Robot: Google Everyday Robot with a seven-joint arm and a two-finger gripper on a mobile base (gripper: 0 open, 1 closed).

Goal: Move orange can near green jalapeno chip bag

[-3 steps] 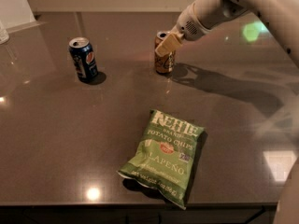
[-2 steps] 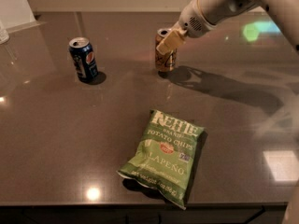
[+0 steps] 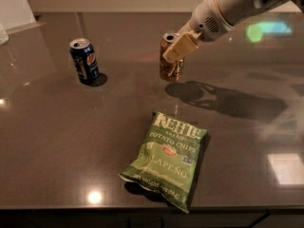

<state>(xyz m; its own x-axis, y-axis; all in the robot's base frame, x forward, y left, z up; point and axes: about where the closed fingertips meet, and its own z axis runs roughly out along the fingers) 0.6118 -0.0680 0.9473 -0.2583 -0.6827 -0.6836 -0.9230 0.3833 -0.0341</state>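
The orange can (image 3: pixel 172 71) is held upright just above the back middle of the dark countertop (image 3: pixel 52 141). My gripper (image 3: pixel 173 50) reaches in from the upper right and is shut on the can's upper half, with one pale finger (image 3: pixel 180 46) across its front. The green jalapeno chip bag (image 3: pixel 167 159) lies flat near the front edge, below the can and about a can's height away from it.
A dark blue can (image 3: pixel 84 60) stands at the back left, well apart from the orange can. My white arm (image 3: pixel 232 6) crosses the upper right and throws a shadow (image 3: pixel 223 101) on the countertop. The counter's front edge runs along the bottom.
The gripper and the orange can have shifted slightly right and toward the front together. The chip bag and the blue can have not moved.
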